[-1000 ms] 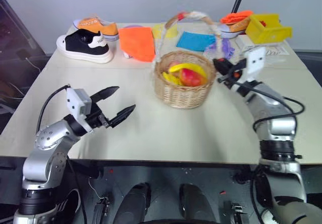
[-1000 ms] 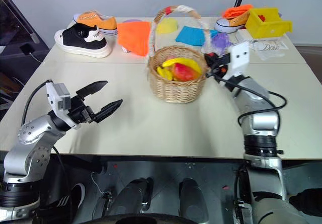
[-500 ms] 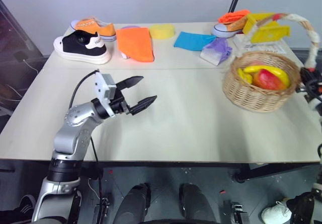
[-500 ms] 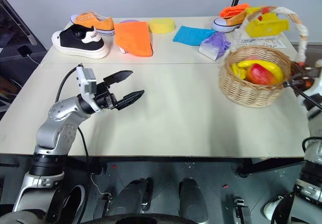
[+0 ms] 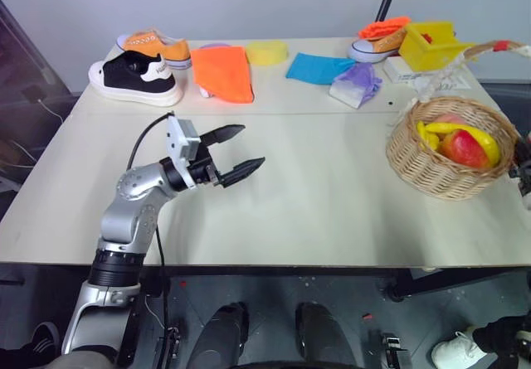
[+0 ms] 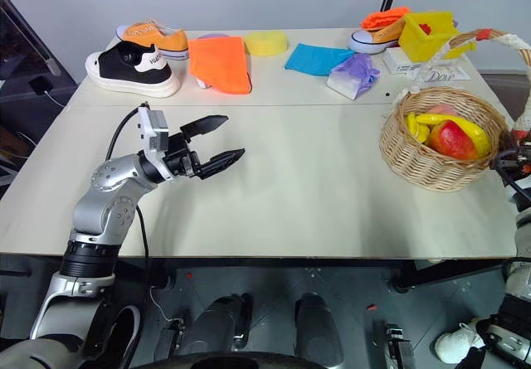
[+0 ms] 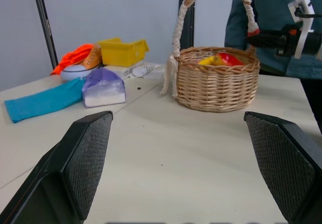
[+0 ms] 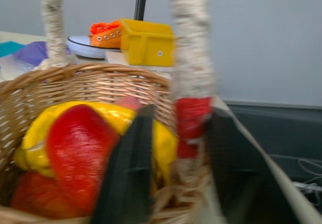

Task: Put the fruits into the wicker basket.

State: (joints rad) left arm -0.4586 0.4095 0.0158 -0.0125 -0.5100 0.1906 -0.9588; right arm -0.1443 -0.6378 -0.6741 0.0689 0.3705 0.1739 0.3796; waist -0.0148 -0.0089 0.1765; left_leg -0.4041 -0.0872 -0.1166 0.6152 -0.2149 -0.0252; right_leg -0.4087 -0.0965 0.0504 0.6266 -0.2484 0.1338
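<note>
Right wrist view shows your right tool (image 8: 173, 158) straddling the wicker basket's handle (image 8: 191, 63), grip uncertain. Banana (image 6: 452, 123) and mango (image 6: 455, 139) lie inside; left tool (image 6: 217, 142) spread, empty.

Head pair looks down over table (image 5: 315, 211); both wrist cams face wicker basket (image 7: 216, 83), right closest.

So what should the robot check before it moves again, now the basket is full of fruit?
1. Fruits inside the wicker basket: ok; banana and mango lie in it.
2. Basket resting on the table, near its right edge: ok.
3. Right end effector clear of the basket handle: not ok; its fingers stand on either side of the handle's base.
4. Left end effector open and empty: ok.
5. Loose fruit left on the table: ok, none seen.
6. Person behind the basket: not ok, close.
</note>
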